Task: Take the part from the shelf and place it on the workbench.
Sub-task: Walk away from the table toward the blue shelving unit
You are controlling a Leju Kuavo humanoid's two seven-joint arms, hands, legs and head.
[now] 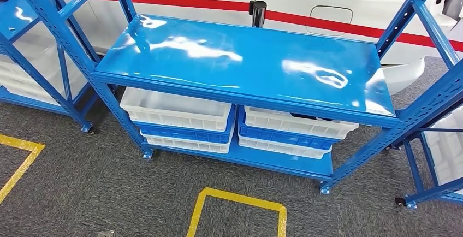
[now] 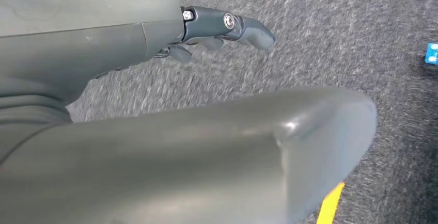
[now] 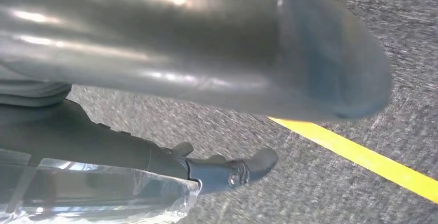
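A blue shelf (image 1: 245,62) stood ahead of the robot, its glossy top board bare and bright with reflections. Under that board, on the lowest level, sat white bins (image 1: 177,108) stacked with blue bins (image 1: 284,137), in two piles side by side. Behind the shelf stood a white vehicle, with a red barrier belt in front of it. On the grey carpet (image 1: 109,182) in front of the shelf lay yellow tape lines (image 1: 237,199).

The left hand (image 2: 155,43) hung over the carpet, its fingers (image 2: 248,28) reaching out straight with nothing between them.

The right hand (image 3: 170,167) also hung above the carpet near a yellow line (image 3: 361,157). Clear plastic film covered the back of the hand.
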